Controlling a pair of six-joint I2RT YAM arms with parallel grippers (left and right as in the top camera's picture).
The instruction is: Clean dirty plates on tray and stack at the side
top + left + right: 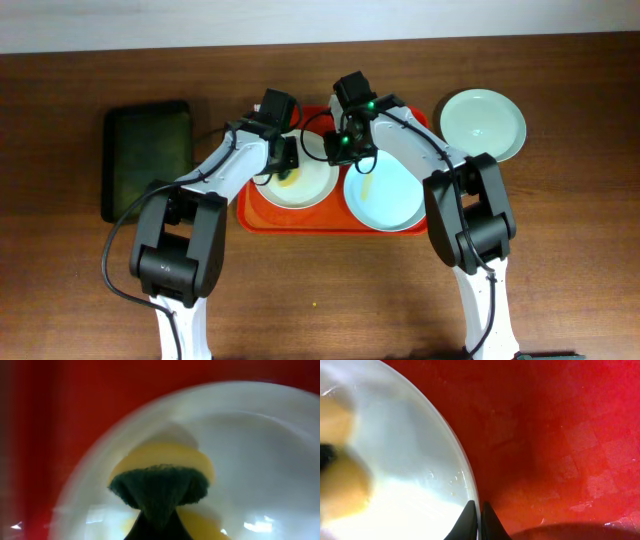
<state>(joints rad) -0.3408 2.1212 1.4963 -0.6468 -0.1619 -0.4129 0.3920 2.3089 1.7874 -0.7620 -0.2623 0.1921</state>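
Worktop: dark brown wood is seen across the whole overhead view.
Room: only a pale wall strip is shown along the far edge.
Dark green tray: laid at the far left, apart from the red-orange tray.
Red-orange tray: set at the centre, reached into by both arms.
White plate: placed in the left half of the red-orange tray, marked with a yellow smear.
Pale blue plate: placed in the right half of the red-orange tray, just beside the white plate.
Mint plate: set on the bare wood, just off the tray's far right corner.
Left pincer: closed on a sponge, yellow with a green face, which is held over the white plate.
Right pincer: narrowed onto the white plate's right rim, one finger either side.
Hidden: the white plate's far rim and the pale blue plate's far left rim are covered by the arms from overhead.
Hard to make out: the left fingers are seen only as a dark blur at the lower edge of the left wrist view; the yellowish patches at the left of the right wrist view are too blurred to be told.
Cut off: the arm bases are clipped by the near edge.
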